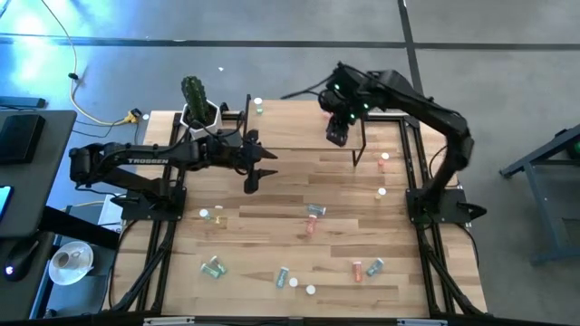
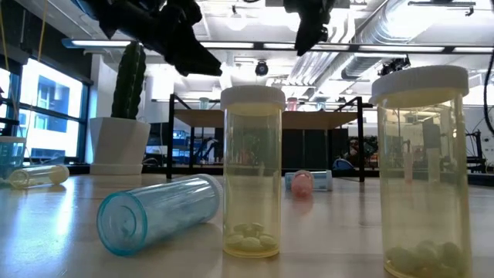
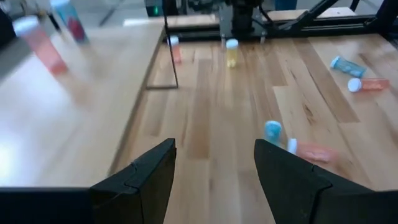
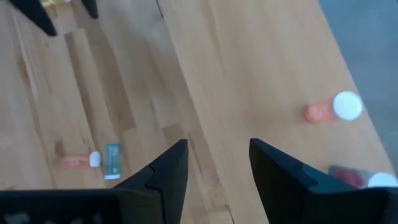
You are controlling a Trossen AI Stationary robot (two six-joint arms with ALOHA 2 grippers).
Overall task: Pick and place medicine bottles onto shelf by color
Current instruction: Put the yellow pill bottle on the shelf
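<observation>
**Both claws empty, bottles all over the table**

Closest to the low camera, near the front edge of the tabletop (image 1: 272, 195), two yellowish bottles stand upright: one (image 2: 251, 171) mid-picture, another (image 2: 421, 168) on the right, both with pills at the bottom. A blue bottle (image 2: 158, 212) lies on its side just beside the first one. A pink bottle (image 2: 301, 182) lies farther back.

From above, more bottles lie scattered over the front half: a teal one (image 1: 215, 267) toward the front-left corner, an orange one (image 1: 357, 269) just beside another teal one (image 1: 375, 266) toward the front-right, and one (image 1: 315, 210) mid-table.

My left gripper (image 1: 255, 172) hangs over the middle of the tabletop at the shelf's front-left corner, fingers (image 3: 146, 180) apart, nothing between them. My right gripper (image 1: 337, 134) hovers over the shelf (image 1: 308, 122) at the back edge, fingers (image 4: 165, 177) also spread and empty. A pink bottle (image 4: 333, 109) stands on the shelf top below it. The cactus pot (image 1: 198, 101) sits at the back-left corner.
</observation>
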